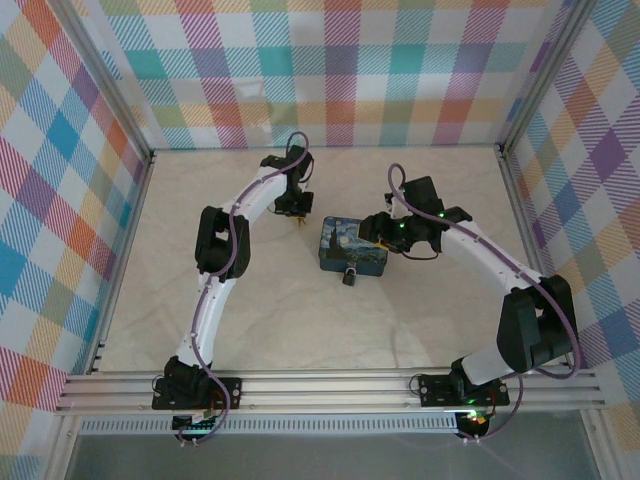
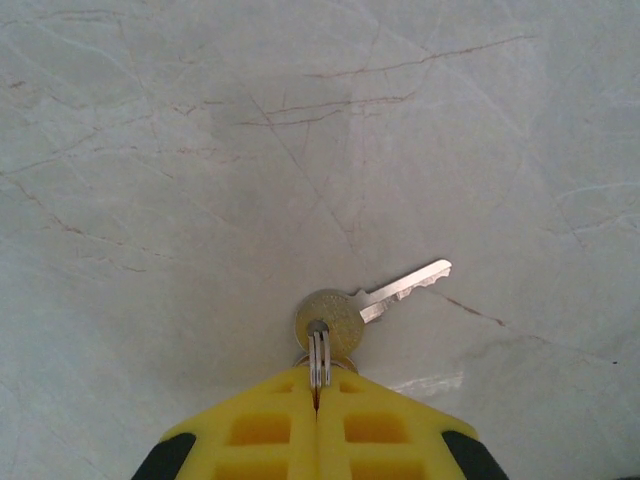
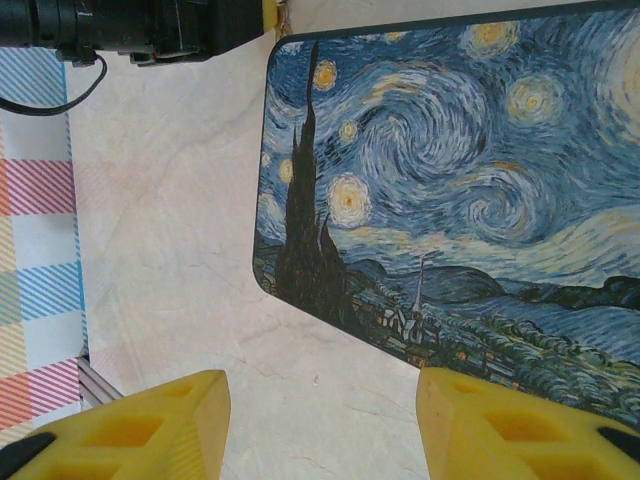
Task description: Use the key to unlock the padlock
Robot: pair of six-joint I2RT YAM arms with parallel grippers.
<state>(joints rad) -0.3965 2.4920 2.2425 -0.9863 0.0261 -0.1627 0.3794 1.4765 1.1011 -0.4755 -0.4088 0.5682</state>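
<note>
While my left gripper (image 2: 317,398) is pinched together on the small ring (image 2: 317,358) of the key (image 2: 372,302), the key itself lies flat beyond my fingertips, its blade pointing out to the right on the pale marbled table (image 2: 150,200). From above, this gripper sits just left of the blue painted tin (image 1: 345,243). The padlock (image 1: 350,276) lies against the tin's near edge; I cannot tell whether it hangs from the tin. My right gripper (image 3: 320,425) hovers over the right part of the tin with its yellow pads (image 3: 150,420) wide apart, holding nothing.

I judge the key-pickup step nearly done and the bringing-together step at hand. Next, my right gripper should drop to the near side of the tin and steady the padlock. My left must carry the key there, and since I grip only the ring, the blade will swing, so aiming it at the keyhole needs care.
</note>
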